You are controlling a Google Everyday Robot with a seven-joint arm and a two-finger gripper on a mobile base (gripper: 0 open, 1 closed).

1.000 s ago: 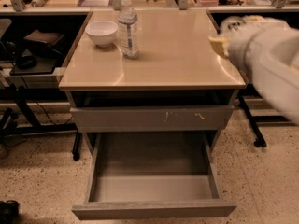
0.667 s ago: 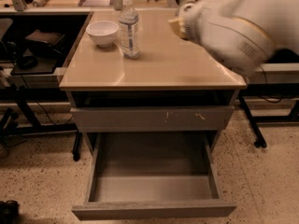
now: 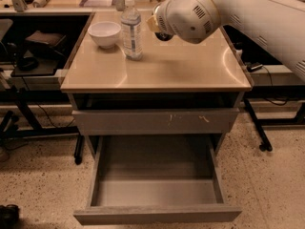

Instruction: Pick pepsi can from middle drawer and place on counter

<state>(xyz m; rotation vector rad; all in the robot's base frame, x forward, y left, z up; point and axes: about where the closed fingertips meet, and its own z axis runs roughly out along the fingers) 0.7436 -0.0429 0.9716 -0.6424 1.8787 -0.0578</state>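
The middle drawer (image 3: 157, 192) is pulled out at the bottom of the grey cabinet, and its bare grey floor holds nothing. The pepsi can is held in my gripper. The beige counter (image 3: 162, 66) tops the cabinet. My white arm (image 3: 190, 11) reaches in from the upper right and hangs over the back middle of the counter. My gripper (image 3: 163, 35) is mostly hidden behind the arm's round housing. Only the can's dark bottom shows under it, just right of the water bottle.
A clear water bottle (image 3: 131, 28) and a white bowl (image 3: 105, 34) stand at the counter's back left. A shut grey drawer front with light scratches (image 3: 155, 122) sits above the open drawer. Black frames and cables stand on both sides of the cabinet.
My arm has swung from the right edge of the view leftward across the back of the counter, ending near the bottle. The drawer, bottle and bowl have not moved.
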